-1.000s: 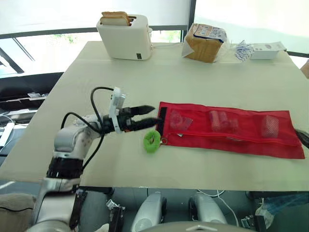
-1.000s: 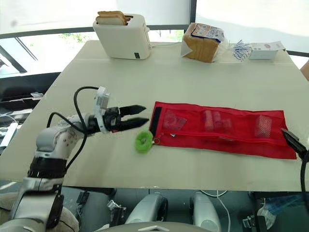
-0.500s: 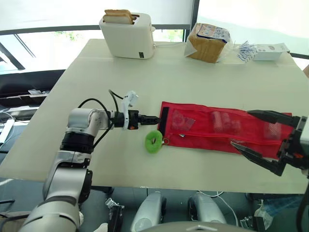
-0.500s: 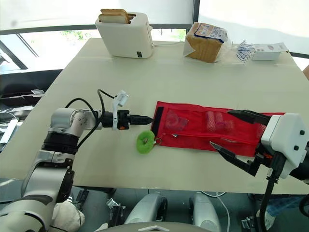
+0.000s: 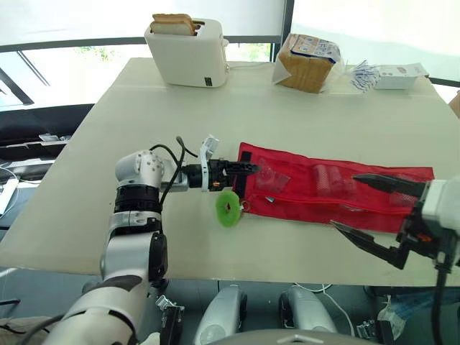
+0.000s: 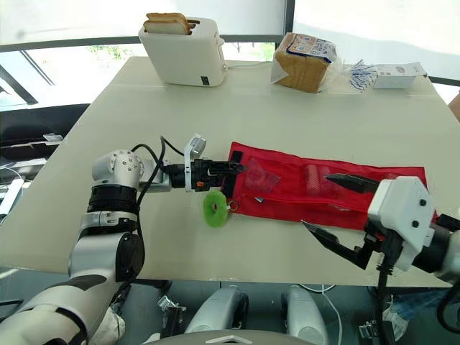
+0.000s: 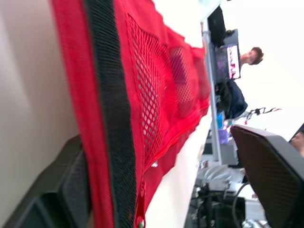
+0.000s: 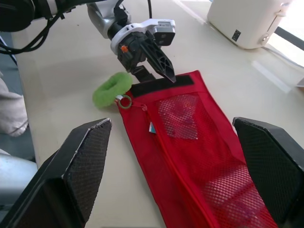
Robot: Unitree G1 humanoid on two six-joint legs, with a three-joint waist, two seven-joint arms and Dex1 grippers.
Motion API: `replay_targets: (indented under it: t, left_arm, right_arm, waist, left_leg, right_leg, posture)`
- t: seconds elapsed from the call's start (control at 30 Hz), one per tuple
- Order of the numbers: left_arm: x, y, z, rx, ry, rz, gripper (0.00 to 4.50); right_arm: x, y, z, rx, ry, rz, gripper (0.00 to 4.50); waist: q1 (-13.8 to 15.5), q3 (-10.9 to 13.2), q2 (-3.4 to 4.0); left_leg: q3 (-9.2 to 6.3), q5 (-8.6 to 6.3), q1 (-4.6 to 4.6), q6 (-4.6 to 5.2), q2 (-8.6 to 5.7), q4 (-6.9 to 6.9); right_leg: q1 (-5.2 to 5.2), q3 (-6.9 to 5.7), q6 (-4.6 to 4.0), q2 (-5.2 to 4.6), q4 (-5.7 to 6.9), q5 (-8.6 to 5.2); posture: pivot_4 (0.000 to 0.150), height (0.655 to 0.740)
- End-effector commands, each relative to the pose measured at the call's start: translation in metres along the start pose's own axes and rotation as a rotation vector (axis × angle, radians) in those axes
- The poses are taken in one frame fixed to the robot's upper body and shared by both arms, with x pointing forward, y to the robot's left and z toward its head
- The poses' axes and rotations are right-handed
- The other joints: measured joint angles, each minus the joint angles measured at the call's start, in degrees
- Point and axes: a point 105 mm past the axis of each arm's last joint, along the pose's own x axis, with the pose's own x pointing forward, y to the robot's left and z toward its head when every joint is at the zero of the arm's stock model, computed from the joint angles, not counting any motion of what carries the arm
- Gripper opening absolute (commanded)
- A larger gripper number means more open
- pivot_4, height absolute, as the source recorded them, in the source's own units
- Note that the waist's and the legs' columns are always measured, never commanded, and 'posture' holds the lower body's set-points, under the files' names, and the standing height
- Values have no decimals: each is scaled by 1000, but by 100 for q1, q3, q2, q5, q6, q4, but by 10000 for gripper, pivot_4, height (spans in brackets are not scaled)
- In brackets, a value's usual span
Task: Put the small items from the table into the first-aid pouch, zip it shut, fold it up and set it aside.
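The red mesh first-aid pouch (image 5: 338, 190) lies flat across the table's middle, with small items visible through its pockets. A green ring (image 5: 228, 209) hangs from the zipper pull at its left end. My left gripper (image 5: 243, 167) is open at that end, and the pouch's black edge strip (image 7: 107, 118) passes between its fingers. Above the pouch's right half, near the front edge, my right gripper (image 5: 345, 201) hovers with its fingers spread wide and nothing in them.
A white toaster (image 5: 188, 52) with bread slices stands at the back left. A bagged loaf (image 5: 305, 63), loose packets (image 5: 363, 75) and a white box (image 5: 399, 74) sit at the back right. A person (image 7: 249, 57) is in the background of the left wrist view.
My left gripper has moved right, from beside the green ring onto the pouch's left end. My right arm has come into view and edged left over the pouch.
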Motion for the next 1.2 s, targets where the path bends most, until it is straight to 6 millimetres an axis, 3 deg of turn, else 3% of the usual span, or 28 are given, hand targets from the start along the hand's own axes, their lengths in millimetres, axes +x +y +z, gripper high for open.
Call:
replay_targets:
  t: [0.03,0.2,0.37,0.47,0.63,0.73,0.87,0.97,1.1,1.2]
  left_arm:
    - [-4,-12,6,1,-25,-48,22472]
    - [-3,-15,10,-10,-46,-58,420]
    - [1,-25,18,-42,-68,-87,420]
    - [8,-35,22,-45,-70,-120,420]
    - [11,-35,22,-74,-69,-123,420]
    - [12,-34,23,-88,-74,-116,420]
    - [13,-33,25,-101,-83,-106,0]
    - [15,-34,26,-100,-85,-103,0]
    - [16,-38,26,-85,-90,-114,0]
    - [16,-38,25,-80,-93,-114,0]
  right_arm:
    - [13,7,1,44,-16,8,44069]
    - [42,15,-14,176,11,49,44069]
    - [82,15,-14,203,-21,95,44069]
    - [102,16,-16,124,10,155,44069]
    - [111,22,-34,10,135,270,44069]
    - [108,25,-34,131,114,294,44069]
    - [100,33,-43,207,139,306,34263]
    - [108,25,-61,337,185,200,34263]
    - [114,44,-74,540,166,178,34263]
    - [120,46,-78,631,140,143,34263]
  waist:
    - [1,1,-3]
    - [1,0,-14]
    - [-7,1,-28]
    - [-7,1,-28]
    - [1,1,-28]
    - [-5,1,-29]
    - [-3,1,-28]
    - [-13,1,-29]
    - [9,-3,-32]
    - [-21,-2,-30]
  left_leg:
    - [0,0,0,-1,0,0]
    - [0,3,-5,-6,0,2]
    - [-4,6,-10,-11,-2,5]
    - [-4,7,-12,-11,-4,6]
    - [-7,6,-13,-11,-7,3]
    - [-6,6,-16,-11,-7,1]
    - [-8,6,-18,-12,-6,2]
    - [-6,7,-16,-12,-7,4]
    - [-11,11,-15,-20,-7,-4]
    - [-6,11,-17,-21,-7,-4]
  right_leg:
    - [0,0,0,0,0,0]
    - [-10,2,-2,-1,2,1]
    - [-15,-1,-3,1,4,2]
    - [-17,-1,-3,1,6,2]
    - [-21,-4,-3,1,5,2]
    - [-25,-1,-3,0,2,2]
    - [-27,-2,-3,-1,5,2]
    - [-27,1,-4,-2,11,4]
    - [-31,-2,-7,-2,18,5]
    - [-34,3,-7,-1,18,5]
  posture:
    - [1500,7400]
    - [1500,7400]
    - [1500,7400]
    - [1500,7400]
    - [1500,7400]
    - [1500,7400]
    - [1500,7400]
    - [1500,7400]
    - [1500,7400]
    - [1500,7400]
